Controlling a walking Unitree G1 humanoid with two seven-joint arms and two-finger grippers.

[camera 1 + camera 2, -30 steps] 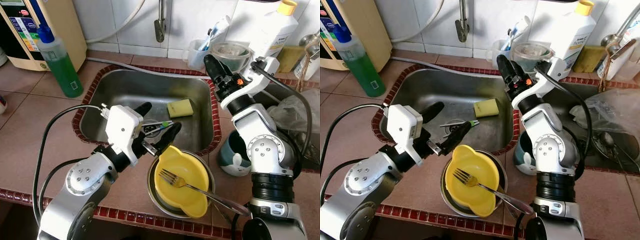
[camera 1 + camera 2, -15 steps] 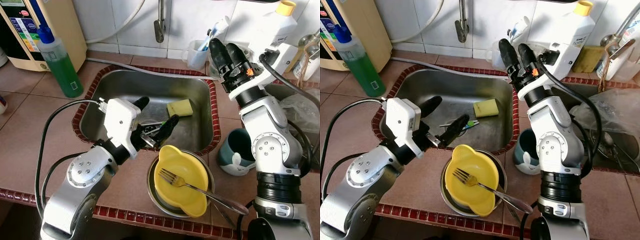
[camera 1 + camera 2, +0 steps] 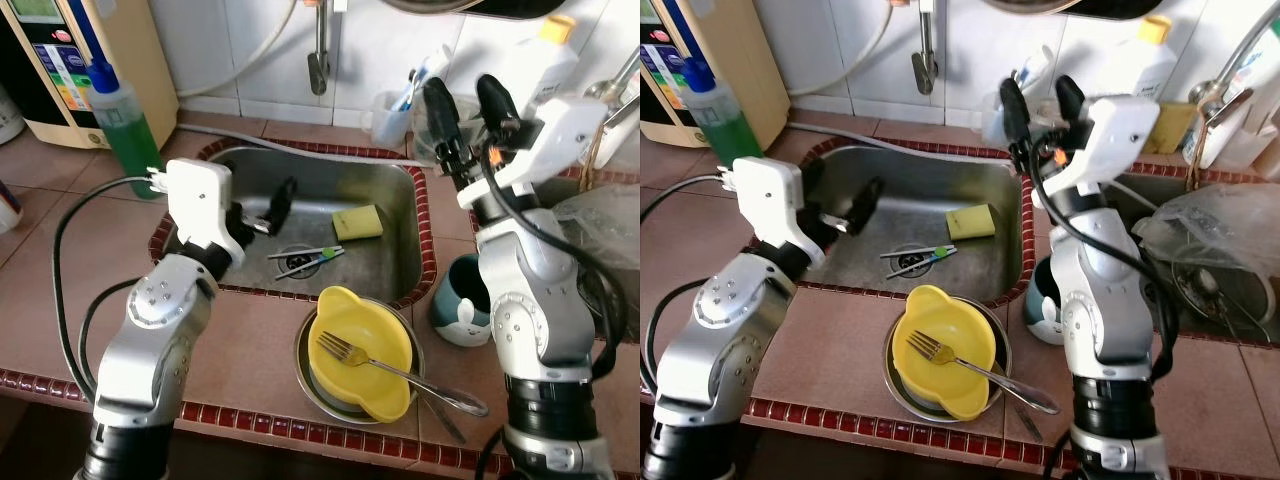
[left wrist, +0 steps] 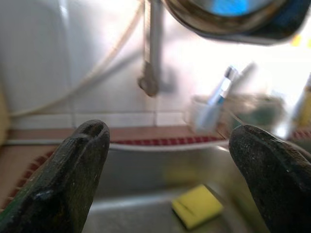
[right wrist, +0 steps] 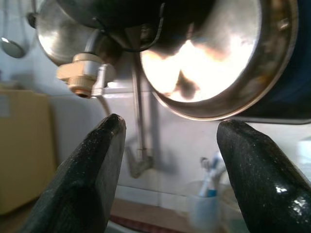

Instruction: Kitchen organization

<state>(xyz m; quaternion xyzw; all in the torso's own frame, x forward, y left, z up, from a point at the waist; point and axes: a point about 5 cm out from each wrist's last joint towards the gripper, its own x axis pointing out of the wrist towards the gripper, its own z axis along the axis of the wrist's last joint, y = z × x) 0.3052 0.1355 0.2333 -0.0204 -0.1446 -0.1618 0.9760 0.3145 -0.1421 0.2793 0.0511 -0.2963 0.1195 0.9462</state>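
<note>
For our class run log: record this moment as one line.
left gripper: open, over sink | right gripper: open, raised by wall | fork: in yellow bowl | sponge: in sink

Bright, even light falls on the counter; both head views are slightly blurred. The steel sink [image 3: 390, 255] shows soft shadows. The left wrist view is hazy, its tiled wall [image 4: 97, 53] washed out by glare. A hanging pot [image 5: 218, 58] gleams with hot reflections.
</note>
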